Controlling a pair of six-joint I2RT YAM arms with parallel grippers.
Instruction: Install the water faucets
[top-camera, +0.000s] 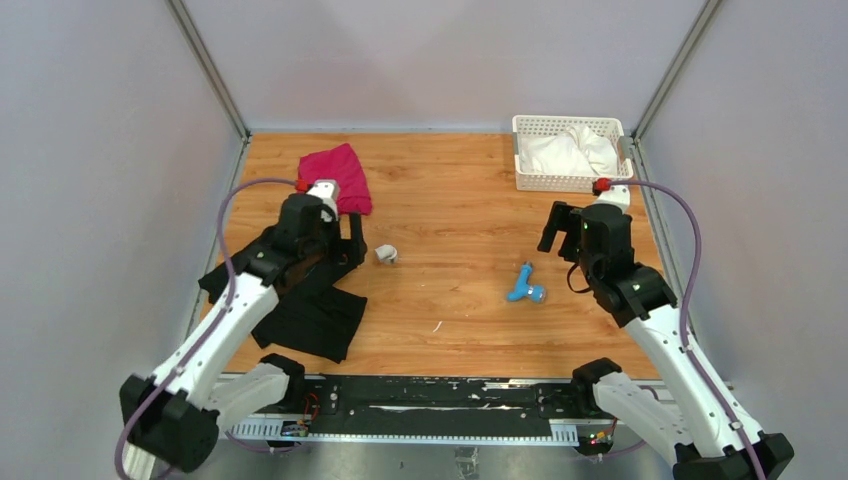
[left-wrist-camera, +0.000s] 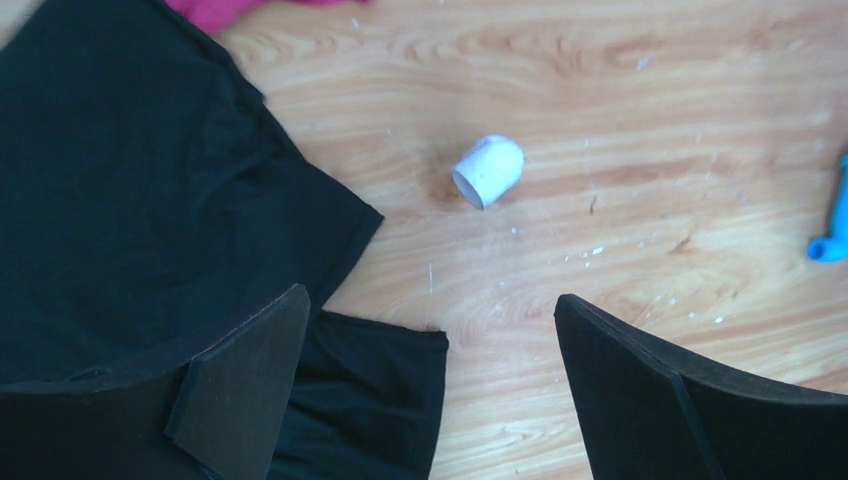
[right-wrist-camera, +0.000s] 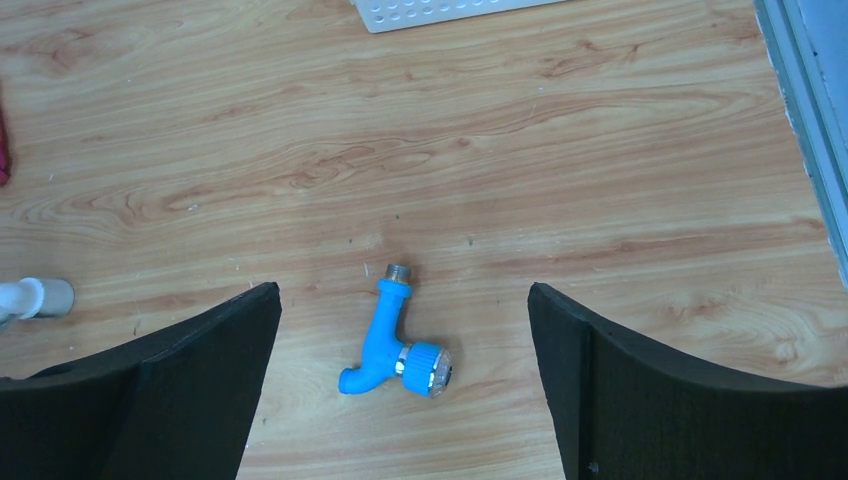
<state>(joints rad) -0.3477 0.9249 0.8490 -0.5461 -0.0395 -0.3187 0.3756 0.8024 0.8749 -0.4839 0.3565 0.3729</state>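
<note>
Black fingers (right-wrist-camera: 180, 400) frame the bottom of my right wrist view, spread wide with nothing between the pads. My right gripper (right-wrist-camera: 402, 290) is fully released and touches nothing. The water faucet (right-wrist-camera: 385, 340) lies on its side on the wooden table (top-camera: 450, 190), seen between those two fingers but clear of both. Its threaded metal end points away toward the white basket (top-camera: 565, 183), its silvery knob sits to the right, and its bent spout curls down to the left.

My left gripper (left-wrist-camera: 430, 298) is just as wide apart and equally empty. It hangs over the edge of a black cloth (left-wrist-camera: 150, 200) — one finger above the fabric, the other above bare wood. Beyond it a short white pipe fitting (left-wrist-camera: 489, 170) lies tipped over just beside the cloth's edge, its open end turned toward my left wrist camera.

From above, the faucet rests right of the table's middle, near my right gripper and well apart from the white fitting. A red cloth (top-camera: 337, 178) lies beyond my left arm, and white fabric (top-camera: 570, 150) fills the basket in the far right corner.
</note>
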